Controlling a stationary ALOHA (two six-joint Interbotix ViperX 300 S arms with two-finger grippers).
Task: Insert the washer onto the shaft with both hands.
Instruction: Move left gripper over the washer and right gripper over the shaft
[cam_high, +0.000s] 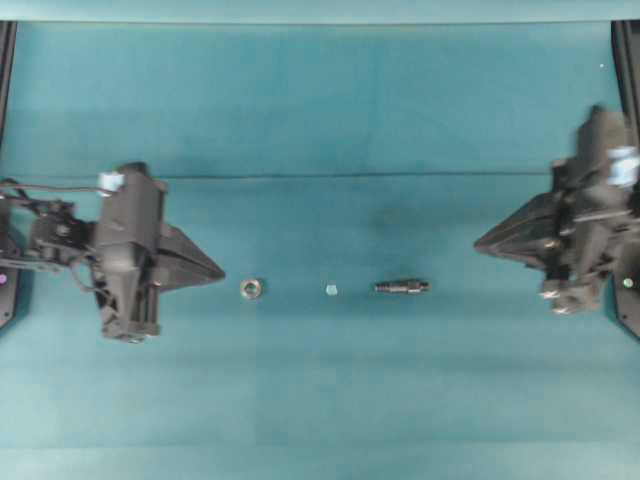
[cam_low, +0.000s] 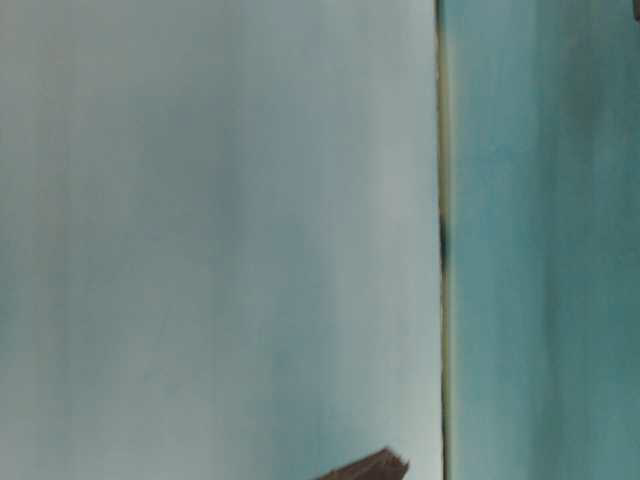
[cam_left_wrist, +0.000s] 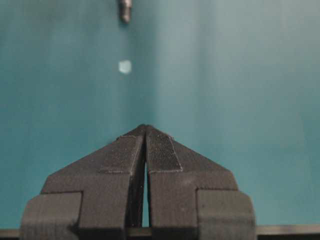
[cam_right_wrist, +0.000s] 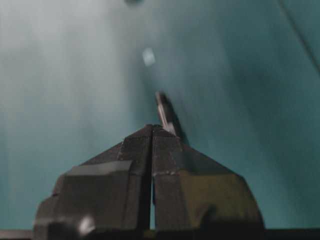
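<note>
The washer (cam_high: 250, 289), a tiny silvery ring with a dark hole, lies on the teal table just right of my left gripper (cam_high: 218, 271), whose fingers are shut with nothing between them. The left wrist view does not show the washer. The shaft (cam_high: 402, 287), a short dark rod, lies flat right of centre, pointing left-right. It also shows at the top of the left wrist view as the shaft (cam_left_wrist: 125, 10) and just beyond the tips in the right wrist view as the shaft (cam_right_wrist: 165, 111). My right gripper (cam_high: 479, 243) is shut and empty, right of the shaft and apart from it.
A tiny pale chip (cam_high: 331, 290) rests between washer and shaft, also visible as the chip (cam_left_wrist: 125, 66) and the chip (cam_right_wrist: 148, 56). Black frame posts (cam_high: 626, 60) stand at the table's side edges. The table-level view shows blurred pale and teal surfaces.
</note>
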